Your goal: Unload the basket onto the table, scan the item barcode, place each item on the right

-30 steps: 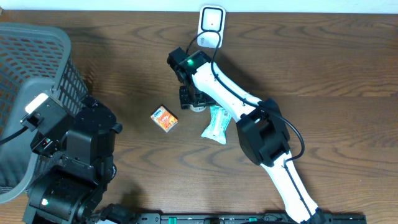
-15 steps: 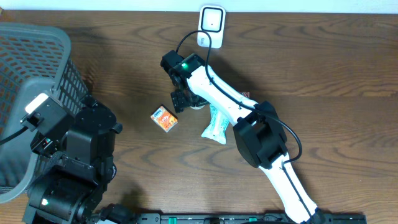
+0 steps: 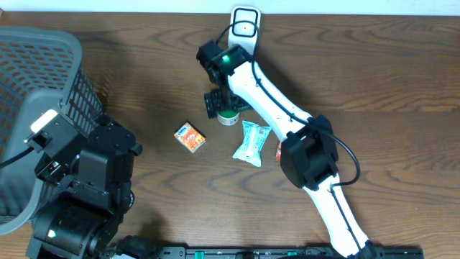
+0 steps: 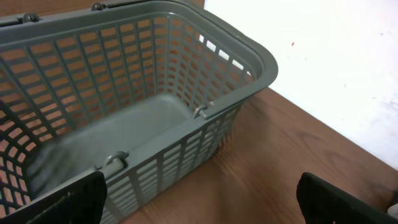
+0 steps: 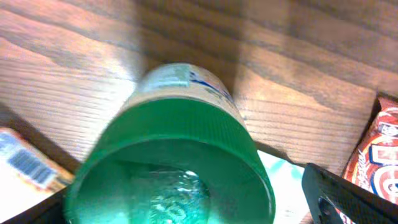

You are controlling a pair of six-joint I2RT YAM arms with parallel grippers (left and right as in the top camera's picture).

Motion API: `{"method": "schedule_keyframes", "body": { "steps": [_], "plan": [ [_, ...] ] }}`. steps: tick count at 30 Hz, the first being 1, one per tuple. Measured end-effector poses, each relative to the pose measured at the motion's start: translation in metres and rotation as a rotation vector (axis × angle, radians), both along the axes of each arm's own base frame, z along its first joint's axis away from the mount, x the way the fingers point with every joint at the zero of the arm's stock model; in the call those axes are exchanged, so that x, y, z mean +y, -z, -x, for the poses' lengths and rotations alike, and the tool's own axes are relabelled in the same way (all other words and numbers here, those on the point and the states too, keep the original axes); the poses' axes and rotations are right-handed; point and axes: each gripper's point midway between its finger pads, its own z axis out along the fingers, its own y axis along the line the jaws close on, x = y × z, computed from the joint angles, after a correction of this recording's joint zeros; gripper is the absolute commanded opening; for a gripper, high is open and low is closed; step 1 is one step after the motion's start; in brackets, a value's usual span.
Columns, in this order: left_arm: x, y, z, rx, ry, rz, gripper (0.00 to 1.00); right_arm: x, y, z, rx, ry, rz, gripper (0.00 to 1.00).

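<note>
A small jar with a green lid (image 5: 171, 168) fills the right wrist view, lid toward the camera and white label behind it. It stands between the spread fingers of my right gripper (image 5: 186, 208), which is open around it; I cannot tell whether the fingers touch it. From overhead the jar (image 3: 228, 118) sits just below the right gripper (image 3: 220, 103), a short way in front of the white scanner (image 3: 244, 25) at the table's far edge. My left gripper (image 4: 202, 205) is open and holds nothing, hovering over the edge of the basket.
A grey mesh basket (image 3: 32, 79) stands at the far left, seen close in the left wrist view (image 4: 249, 68). An orange box (image 3: 190, 137) with a barcode (image 5: 28, 163), a teal pouch (image 3: 251, 142) and a red packet (image 5: 376, 155) lie near the jar.
The right gripper has opened wide around the jar. The right wrist swung left, then back toward the scanner. The left arm has not moved.
</note>
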Motion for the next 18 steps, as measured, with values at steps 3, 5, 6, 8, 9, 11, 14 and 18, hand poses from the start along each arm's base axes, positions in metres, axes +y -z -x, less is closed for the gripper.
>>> {"method": "schedule_keyframes", "body": {
  "steps": [3,5,6,8,9,11,14,18],
  "plan": [
    [0.0,0.0,0.0,0.001,0.0,-0.001,0.98,0.001,0.001,0.002,0.012,-0.001,-0.009,0.97],
    [0.0,0.0,0.0,0.002,0.0,-0.001,0.98,0.002,0.001,0.002,0.015,-0.005,-0.012,0.97],
    [0.0,0.0,0.0,0.002,0.0,-0.001,0.98,0.002,0.002,0.002,0.017,-0.006,-0.014,0.97],
    [0.0,0.0,0.0,0.002,0.0,-0.001,0.98,0.003,0.003,0.002,0.018,-0.007,-0.018,0.97],
    [0.0,0.0,0.0,0.002,0.0,-0.001,0.98,0.004,0.003,0.001,0.015,-0.008,-0.021,0.97],
    [0.0,0.0,0.0,0.002,0.0,-0.001,0.98,0.006,0.003,-0.002,0.005,-0.01,-0.031,0.97],
    [0.0,0.0,0.0,0.002,0.0,-0.001,0.98,0.009,0.003,-0.004,-0.006,-0.01,-0.044,0.98],
    [0.0,0.0,0.0,0.002,0.0,-0.001,0.98,0.011,0.007,-0.007,-0.008,-0.011,-0.049,0.97]
  ]
}}
